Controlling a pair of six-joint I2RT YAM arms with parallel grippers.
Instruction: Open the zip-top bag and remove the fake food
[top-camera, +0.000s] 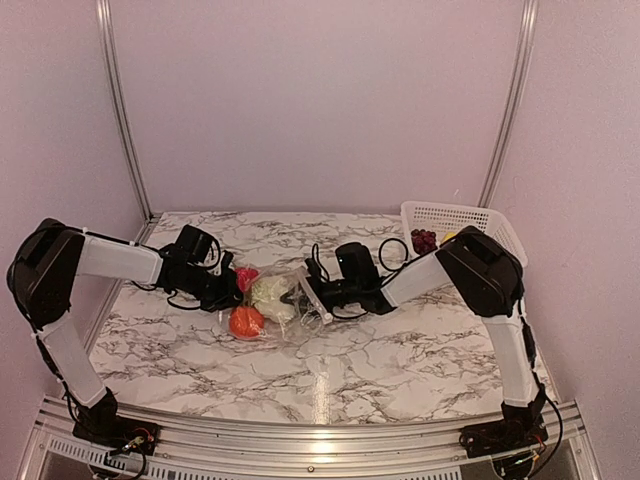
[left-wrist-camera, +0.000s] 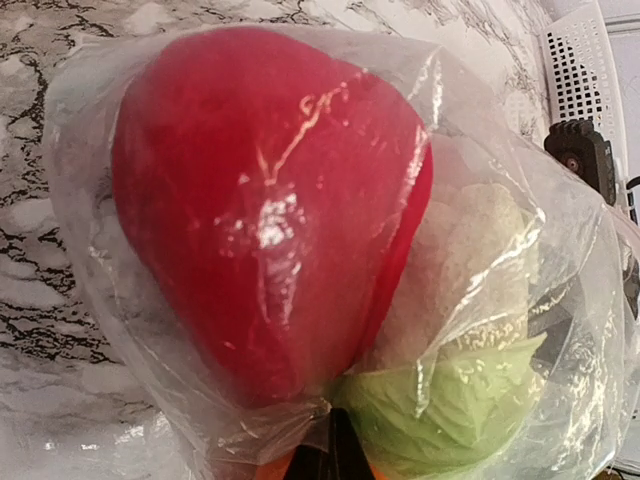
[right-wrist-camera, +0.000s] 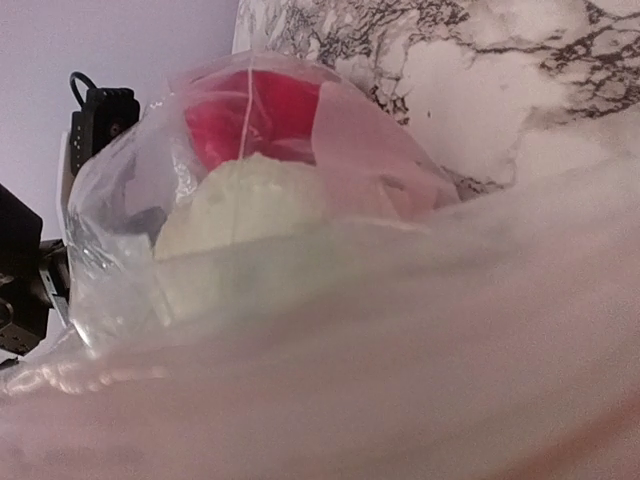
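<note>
No legible text, label, brand, number or sign on any surface in view.

— What fills the frame?
— The zip-top bag (right-wrist-camera: 380, 330); its clear plastic lies blurred, close against the lens, across the lower half.
— And inside it?
— A red piece (right-wrist-camera: 230, 125) at the top; a pale leafy piece (right-wrist-camera: 245, 200) just beneath, touching it; marbled desk (right-wrist-camera: 500, 80) behind, upper right; black hardware (right-wrist-camera: 100, 120) at the left edge.
</note>
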